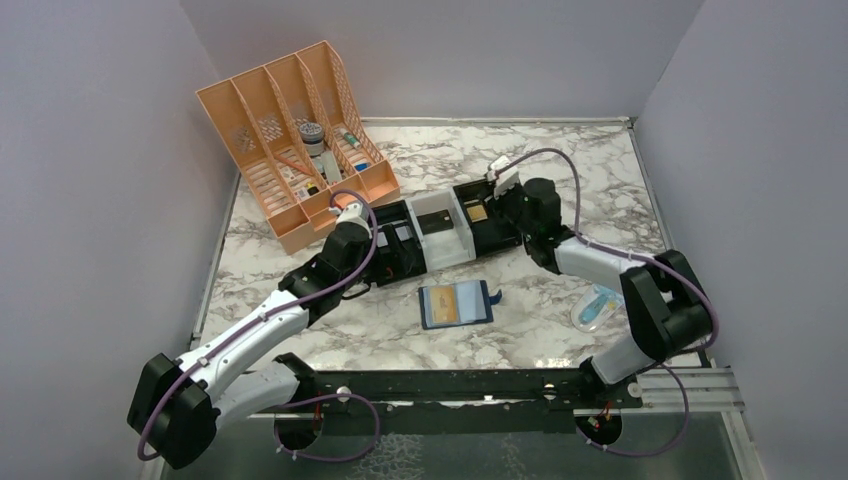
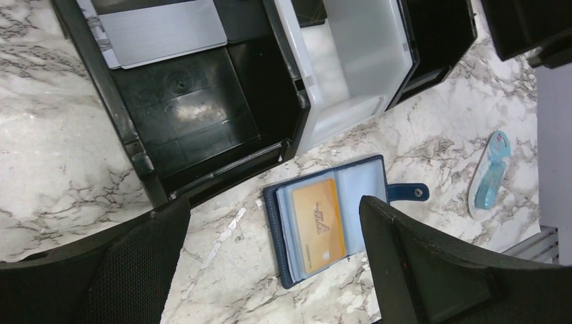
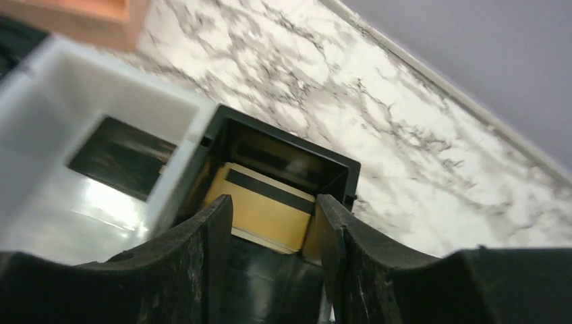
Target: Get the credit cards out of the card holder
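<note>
No word or number reads clean anywhere.

- Gold-tan card [image 2: 318,226] in the left pocket of the open card holder [image 2: 361,196]: one pale slanted mark mid-face, shaped like a brand logo, letters too blurred to make out.
- Second tan card [image 3: 266,212], in the black tray [image 3: 283,145] beyond the card holder: dark stripe across it, no print seen.
- Orange rack [image 1: 228,125], far left of the card holder: label patches on its contents, too small to read.
- Blue-white packet [image 1: 597,305] on the bench, right of the card holder: print not legible.
</note>
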Controlling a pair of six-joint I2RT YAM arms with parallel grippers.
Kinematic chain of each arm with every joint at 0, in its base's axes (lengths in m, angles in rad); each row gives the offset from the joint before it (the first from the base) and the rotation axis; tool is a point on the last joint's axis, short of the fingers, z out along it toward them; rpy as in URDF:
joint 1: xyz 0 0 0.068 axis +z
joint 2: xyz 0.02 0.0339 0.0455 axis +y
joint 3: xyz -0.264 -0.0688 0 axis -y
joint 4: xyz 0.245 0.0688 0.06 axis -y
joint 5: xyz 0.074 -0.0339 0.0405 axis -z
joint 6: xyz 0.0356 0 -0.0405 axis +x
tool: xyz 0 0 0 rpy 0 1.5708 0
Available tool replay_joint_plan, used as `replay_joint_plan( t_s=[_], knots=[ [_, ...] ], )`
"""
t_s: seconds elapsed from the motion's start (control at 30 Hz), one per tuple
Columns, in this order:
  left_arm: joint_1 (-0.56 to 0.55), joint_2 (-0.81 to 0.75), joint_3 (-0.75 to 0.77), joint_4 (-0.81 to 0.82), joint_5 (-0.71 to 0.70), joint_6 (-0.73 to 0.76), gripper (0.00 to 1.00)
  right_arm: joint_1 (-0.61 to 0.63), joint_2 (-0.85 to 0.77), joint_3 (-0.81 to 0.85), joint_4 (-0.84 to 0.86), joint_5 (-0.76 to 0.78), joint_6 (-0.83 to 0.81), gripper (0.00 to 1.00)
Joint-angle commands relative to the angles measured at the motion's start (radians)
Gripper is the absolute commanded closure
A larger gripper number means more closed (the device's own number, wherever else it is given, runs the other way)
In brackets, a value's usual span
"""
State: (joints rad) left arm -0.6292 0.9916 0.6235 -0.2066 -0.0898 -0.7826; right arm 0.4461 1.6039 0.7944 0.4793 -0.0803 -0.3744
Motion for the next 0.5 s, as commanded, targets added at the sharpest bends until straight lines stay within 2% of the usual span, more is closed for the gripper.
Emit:
replay_joint_plan(
  t_s=[0.0,0.1,0.2,0.33,0.47],
  knots=[
    [0.005,0.021,-0.020,0.077,0.059,0.003,0.01,0.001,-0.139,-0.093,0.099,-0.068,0.501,0.51],
    [0.006,0.031,-0.019,0.098,0.090,-0.002,0.01,0.002,-0.191,-0.157,0.104,-0.199,0.807,0.53],
    [0.006,0.025,-0.027,0.116,0.100,-0.001,0.01,0.002,-0.205,-0.169,-0.002,-0.336,0.992,0.54],
    [0.006,0.009,-0.035,0.116,0.087,0.007,0.01,0.003,-0.212,-0.218,-0.035,-0.495,1.104,0.55],
    [0.006,0.004,-0.032,0.107,0.077,0.008,0.01,0.006,-0.227,-0.239,-0.088,-0.524,1.098,0.56]
  ],
)
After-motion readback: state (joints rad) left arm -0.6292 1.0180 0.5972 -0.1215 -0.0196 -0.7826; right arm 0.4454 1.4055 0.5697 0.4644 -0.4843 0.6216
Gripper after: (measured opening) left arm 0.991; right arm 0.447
